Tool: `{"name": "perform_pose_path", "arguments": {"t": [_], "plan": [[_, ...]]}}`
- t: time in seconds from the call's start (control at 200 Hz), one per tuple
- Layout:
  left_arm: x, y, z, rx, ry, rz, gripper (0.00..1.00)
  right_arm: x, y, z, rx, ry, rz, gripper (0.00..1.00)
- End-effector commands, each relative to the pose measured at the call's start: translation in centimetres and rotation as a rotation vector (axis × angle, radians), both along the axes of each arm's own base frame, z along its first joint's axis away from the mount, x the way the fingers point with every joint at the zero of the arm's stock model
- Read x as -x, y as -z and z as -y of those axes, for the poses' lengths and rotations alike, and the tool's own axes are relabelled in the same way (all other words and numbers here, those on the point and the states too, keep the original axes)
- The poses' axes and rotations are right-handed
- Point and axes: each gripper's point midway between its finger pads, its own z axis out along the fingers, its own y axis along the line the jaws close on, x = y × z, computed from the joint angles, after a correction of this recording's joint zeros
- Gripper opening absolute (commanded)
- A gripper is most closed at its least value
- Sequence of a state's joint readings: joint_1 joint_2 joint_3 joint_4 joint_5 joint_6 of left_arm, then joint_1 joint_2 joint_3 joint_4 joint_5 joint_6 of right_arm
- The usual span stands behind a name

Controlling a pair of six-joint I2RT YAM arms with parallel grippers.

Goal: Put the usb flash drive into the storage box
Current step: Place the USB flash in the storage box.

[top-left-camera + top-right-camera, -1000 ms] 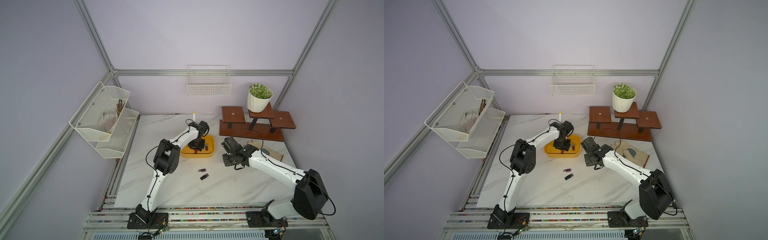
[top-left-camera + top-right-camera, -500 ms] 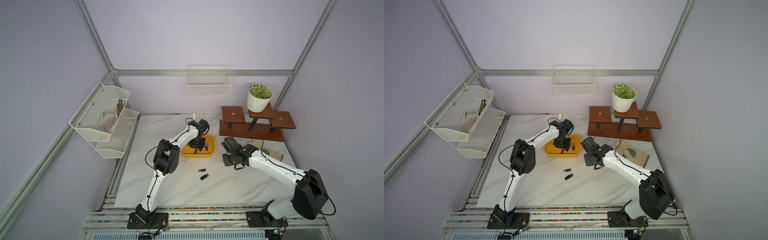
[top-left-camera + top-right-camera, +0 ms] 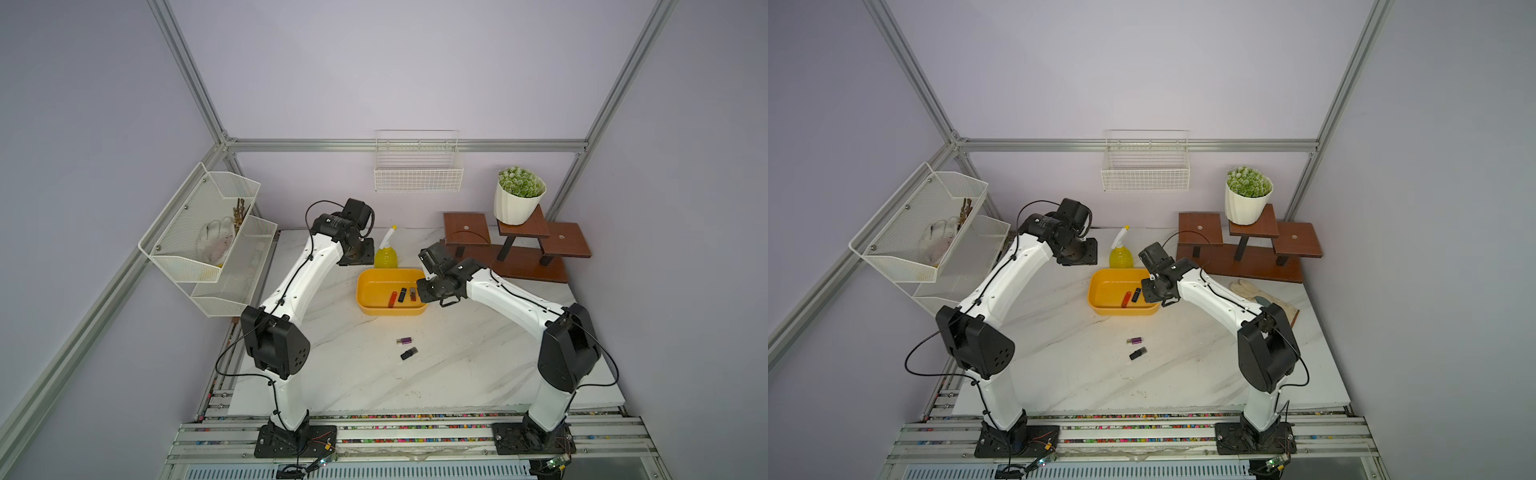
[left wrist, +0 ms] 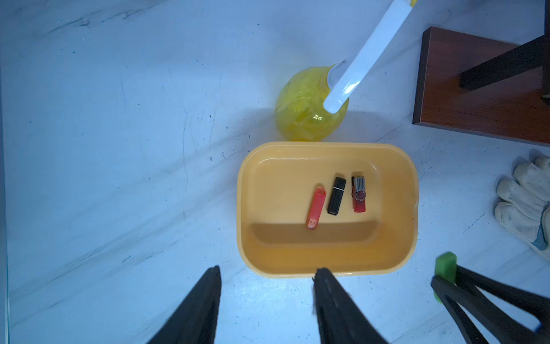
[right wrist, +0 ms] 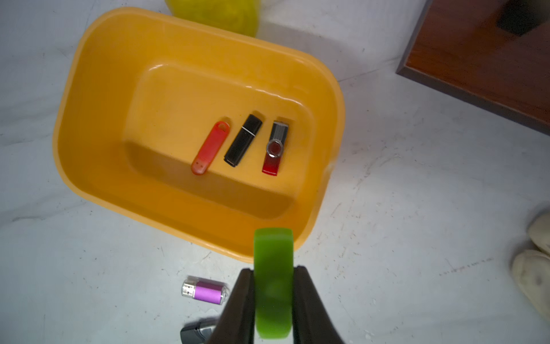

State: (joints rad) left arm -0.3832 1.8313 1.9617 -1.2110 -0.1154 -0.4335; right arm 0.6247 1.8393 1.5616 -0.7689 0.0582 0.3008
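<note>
On the marbled white tabletop (image 3: 457, 365), a glossy, round-cornered yellow-orange plastic storage box (image 5: 98, 104) holds three sticks side by side: orange-red (image 5: 210, 147), matte black (image 5: 243, 140), and red with a metal swivel (image 5: 275, 147). Just off its 3 o'clock end, the right hand (image 5: 273, 269) pinches a green usb flash drive (image 5: 273, 247). The left hand (image 4: 269, 269), near 11 o'clock, gapes empty. A purple stick (image 5: 208, 292) and a dark stick (image 3: 409, 353) lie at 6 o'clock.

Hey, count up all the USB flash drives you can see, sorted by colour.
Orange-red drive: 1
Black drive, plus another: 2
Red-and-silver drive: 1
Purple drive: 1
Green drive: 1
Total: 6
</note>
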Motion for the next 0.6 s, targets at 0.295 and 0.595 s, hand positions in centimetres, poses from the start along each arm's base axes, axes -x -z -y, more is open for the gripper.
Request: {"name": "perform_pose_path", "arguments": {"t": [0.295, 0.595], "plan": [[5.2, 4.9, -2.7, -0.028, -0.073, -0.102, 0.56, -2.9, 2.1, -7.9, -0.049, -0.137, -0.024, 0.00], [6.6, 7.1, -3.2, -0.031, -0.080, -0.148, 0.58, -3.6, 5.4, -11.2, -0.048, -0.156, -0.040, 0.00]]}}
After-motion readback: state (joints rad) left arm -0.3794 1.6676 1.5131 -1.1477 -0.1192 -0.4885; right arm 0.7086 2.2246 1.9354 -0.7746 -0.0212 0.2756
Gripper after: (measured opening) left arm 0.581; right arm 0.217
